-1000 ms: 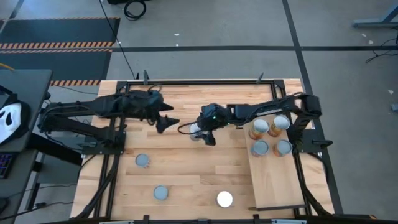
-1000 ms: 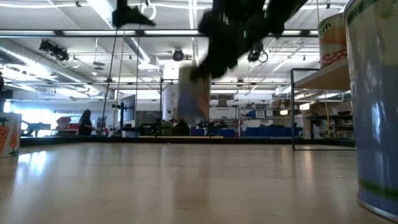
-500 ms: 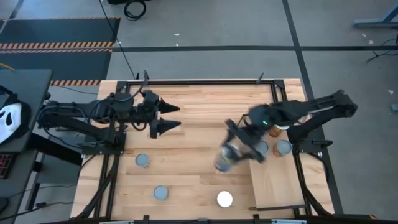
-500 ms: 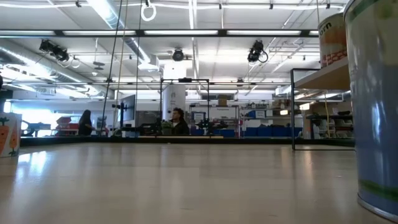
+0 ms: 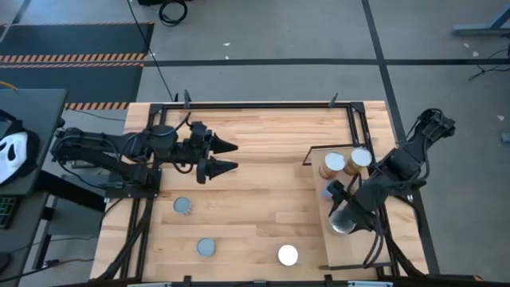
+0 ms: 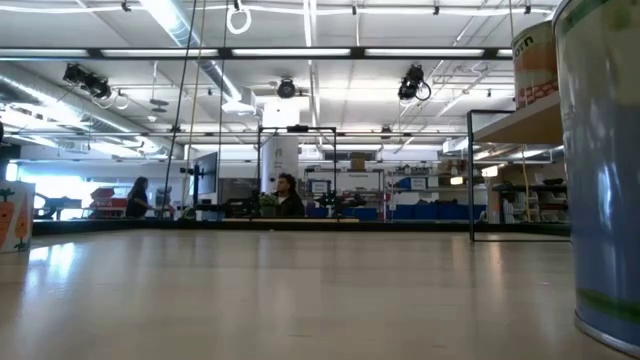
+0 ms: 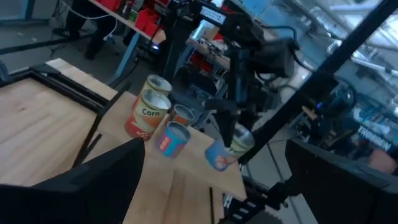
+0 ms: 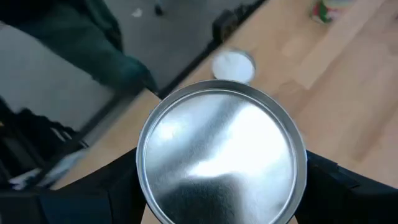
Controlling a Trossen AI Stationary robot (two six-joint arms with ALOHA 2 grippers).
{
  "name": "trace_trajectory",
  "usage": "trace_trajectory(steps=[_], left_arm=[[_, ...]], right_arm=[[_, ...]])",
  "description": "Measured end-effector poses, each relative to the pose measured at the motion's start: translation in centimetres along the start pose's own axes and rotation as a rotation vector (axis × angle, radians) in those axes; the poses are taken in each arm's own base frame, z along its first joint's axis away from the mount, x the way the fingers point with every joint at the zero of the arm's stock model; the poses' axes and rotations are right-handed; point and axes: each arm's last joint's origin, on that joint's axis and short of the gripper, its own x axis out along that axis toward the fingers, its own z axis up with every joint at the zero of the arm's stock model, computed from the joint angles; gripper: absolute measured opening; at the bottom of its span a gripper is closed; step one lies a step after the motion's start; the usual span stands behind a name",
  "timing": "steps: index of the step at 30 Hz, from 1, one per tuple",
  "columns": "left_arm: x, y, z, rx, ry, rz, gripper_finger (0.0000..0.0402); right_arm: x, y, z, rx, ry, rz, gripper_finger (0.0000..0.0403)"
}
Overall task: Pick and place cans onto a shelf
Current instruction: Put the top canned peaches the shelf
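1. Right gripper (image 5: pixel 344 219) over shelf (image 5: pixel 362 249), fingers clamped on can (image 8: pixel 221 152).
2. Left gripper (image 5: pixel 225 156) waiting above table (image 5: pixel 263 135), fingers wide apart, empty.
3. Three cans loose on table; others standing on shelf.

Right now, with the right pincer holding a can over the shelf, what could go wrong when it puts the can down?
1. The right pincer holds its can close to the cans already on the shelf, such as the corn can; lowering it may knock one over.
2. The can sits near the shelf's edge toward the table, so it could tip off.
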Motion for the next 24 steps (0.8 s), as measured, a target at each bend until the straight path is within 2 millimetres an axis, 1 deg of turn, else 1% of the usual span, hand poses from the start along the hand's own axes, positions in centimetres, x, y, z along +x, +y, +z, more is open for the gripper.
trace_trajectory(steps=[3, 6, 8, 11, 13, 15, 18, 21, 24], left_arm=[[1.0, -0.5, -0.1, -0.015, -0.041, -0.035, 0.0395], [2.0, -0.8, -0.8, -0.012, -0.05, -0.058, 0.0395], [2.4, -0.7, -1.1, 0.004, -0.039, -0.051, 0.0395], [2.8, -0.5, -1.3, 0.021, -0.046, -0.028, 0.0395], [3.1, -0.4, -1.4, 0.037, -0.048, -0.024, 0.0395], [3.5, -0.4, -1.6, 0.054, -0.054, -0.029, 0.0395], [3.6, -0.5, -1.5, 0.065, -0.065, -0.039, 0.0395], [3.6, -0.5, -1.4, 0.073, -0.071, -0.041, 0.0395], [3.5, -0.5, -1.4, 0.089, -0.068, -0.038, 0.0395]], right_arm=[[-0.2, 0.0, -0.2, -0.001, 0.004, -0.055, 0.0308], [-1.0, -0.2, -0.6, 0.039, -0.003, -0.077, 0.0308], [-1.6, -0.2, -1.0, 0.067, -0.004, -0.08, 0.0308], [-2.0, -0.1, -1.7, 0.079, -0.054, -0.076, 0.0308], [-1.7, -0.1, -2.3, 0.087, -0.087, -0.073, 0.0308], [-0.9, -0.1, -3.1, 0.094, -0.088, -0.063, 0.0308], [-0.1, -0.1, -3.9, 0.095, -0.106, -0.034, 0.0308], [0.7, -0.1, -4.7, 0.082, -0.071, -0.013, 0.0308], [1.1, -0.1, -4.9, 0.074, -0.071, -0.012, 0.0308]])
